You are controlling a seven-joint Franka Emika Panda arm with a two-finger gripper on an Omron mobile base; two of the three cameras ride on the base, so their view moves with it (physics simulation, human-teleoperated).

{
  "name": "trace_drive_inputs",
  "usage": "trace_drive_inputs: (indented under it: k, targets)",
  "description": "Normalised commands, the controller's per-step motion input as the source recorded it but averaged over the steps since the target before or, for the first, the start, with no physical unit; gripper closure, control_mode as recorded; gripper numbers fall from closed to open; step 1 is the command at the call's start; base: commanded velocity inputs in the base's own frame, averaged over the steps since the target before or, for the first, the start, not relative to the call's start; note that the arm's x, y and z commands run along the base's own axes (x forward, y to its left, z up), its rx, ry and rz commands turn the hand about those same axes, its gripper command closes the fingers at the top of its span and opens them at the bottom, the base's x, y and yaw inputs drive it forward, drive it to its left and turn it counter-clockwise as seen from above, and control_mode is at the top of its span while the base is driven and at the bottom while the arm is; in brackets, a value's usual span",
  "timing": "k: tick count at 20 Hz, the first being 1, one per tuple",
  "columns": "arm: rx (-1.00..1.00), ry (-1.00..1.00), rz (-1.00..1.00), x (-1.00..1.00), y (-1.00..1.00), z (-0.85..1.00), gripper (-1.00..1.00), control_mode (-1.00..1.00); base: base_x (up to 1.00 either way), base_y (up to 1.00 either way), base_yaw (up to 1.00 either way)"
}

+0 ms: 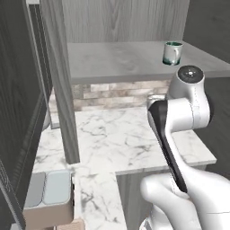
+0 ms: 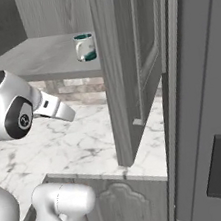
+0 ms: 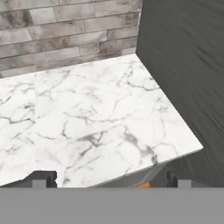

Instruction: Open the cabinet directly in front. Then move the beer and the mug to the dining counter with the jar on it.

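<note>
The gripper [image 3: 109,180] shows merely its two dark tips at the hand view's bottom edge, spread wide apart with nothing between them, over the marble worktop [image 3: 87,127] and facing the brick backsplash [image 3: 65,35]. The base views add the mug [image 1: 172,53] above it, standing upright on the open cabinet [image 1: 126,58] shelf.

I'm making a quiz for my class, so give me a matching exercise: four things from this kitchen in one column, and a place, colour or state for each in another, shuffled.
Things:
1. mug
2. cabinet door
3. gripper
4. backsplash

Descriptions:
A. grey and brown brick
B. swung open, edge toward the cameras
C. jaws wide apart, holding nothing
D. on the cabinet shelf, teal inside

Pairs: 1-D, 2-B, 3-C, 4-A
</note>
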Motion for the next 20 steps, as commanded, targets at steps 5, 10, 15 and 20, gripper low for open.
trace_drive_inputs:
  k: [5, 10, 15, 20]
  targets:
    - [0.00, 0.00, 0.00, 0.00, 0.00, 0.00, -1.00, 1.00, 1.00, 0.07, -0.02]
    - [0.00, 0.00, 0.00, 0.00, 0.00, 0.00, -1.00, 1.00, 1.00, 0.00, 0.00]
    - [0.01, -0.03, 0.00, 0.00, -0.01, 0.50, -1.00, -1.00, 0.28, 0.00, 0.00]
    - [-0.04, -0.02, -0.05, 0.00, -0.02, 0.80, -1.00, -1.00, 0.00, 0.00, 0.00]
